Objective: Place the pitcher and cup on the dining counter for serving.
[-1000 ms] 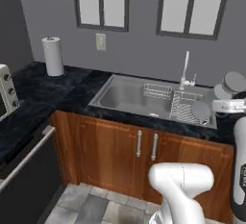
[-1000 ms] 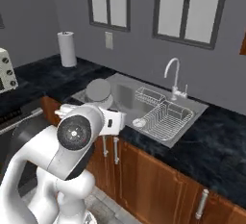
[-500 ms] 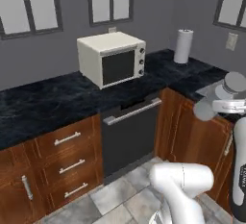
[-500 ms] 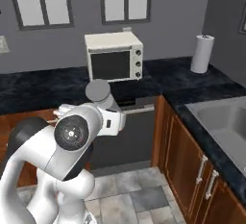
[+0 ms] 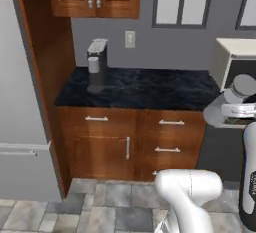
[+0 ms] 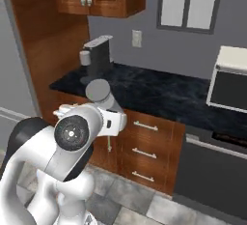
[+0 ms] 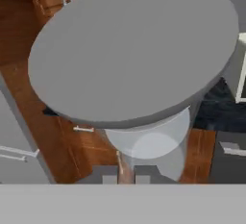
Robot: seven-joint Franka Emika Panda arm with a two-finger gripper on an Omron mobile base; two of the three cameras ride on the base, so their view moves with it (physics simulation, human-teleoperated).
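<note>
From the left base view I see the pitcher (image 5: pixel 235 97) beside the toaster oven (image 5: pixel 239 62); right view, it's over the counter's (image 6: pixel 159 91) front edge; hand view, my gripper (image 7: pixel 126 174) clamps its side — a swing could clip the oven.

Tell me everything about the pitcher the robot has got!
The pitcher has a wide, flat grey lid and a pale, see-through round body under it, like plastic. I cannot tell if anything is inside. The gripper is shut on a thin part at its side, probably the handle, and holds it up in the air, tilted, in front of the wooden cabinets. Nothing else touches it.
</note>
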